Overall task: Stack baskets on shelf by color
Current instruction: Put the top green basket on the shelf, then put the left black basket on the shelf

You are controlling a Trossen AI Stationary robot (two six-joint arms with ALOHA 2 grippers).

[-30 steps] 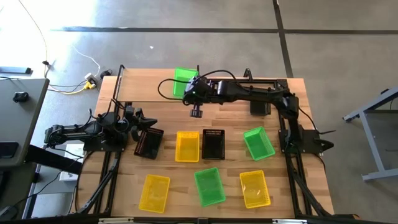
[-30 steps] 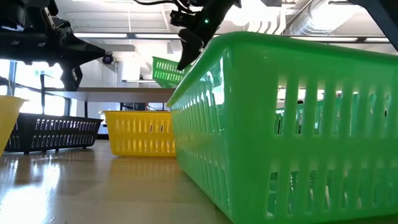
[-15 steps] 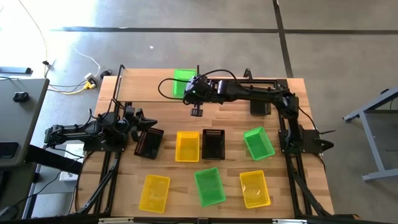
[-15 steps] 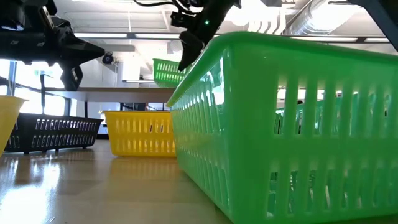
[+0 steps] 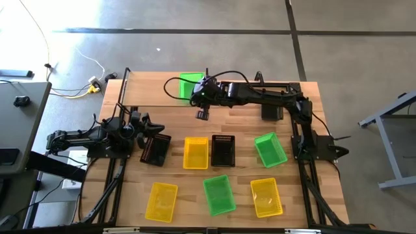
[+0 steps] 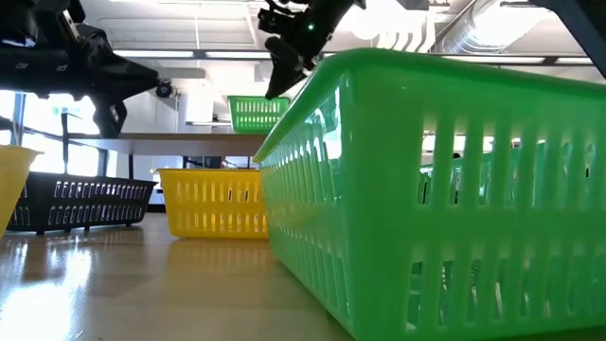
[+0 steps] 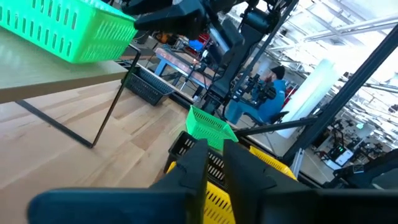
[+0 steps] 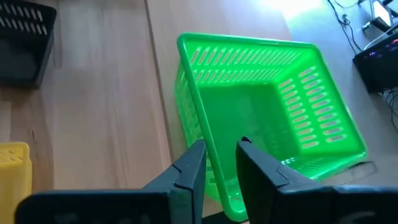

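A: Our right gripper (image 8: 214, 163) straddles the near wall of the green basket (image 8: 267, 118) on the shelf (image 5: 162, 104), fingers a narrow gap apart and, as we judge it, no longer pinching that wall. The basket sits level, open side up, empty, its long axis running away from the fingers.

B: And our left gripper (image 7: 214, 165)?

A: Narrow too, holding nothing, poised above the black basket (image 5: 155, 149) at the table's left.

B: What is nearest for us next?

A: Probably that black one for the left arm. Two more greens (image 5: 270, 149) lie on the right arm's side, likely its job. All baskets look empty.
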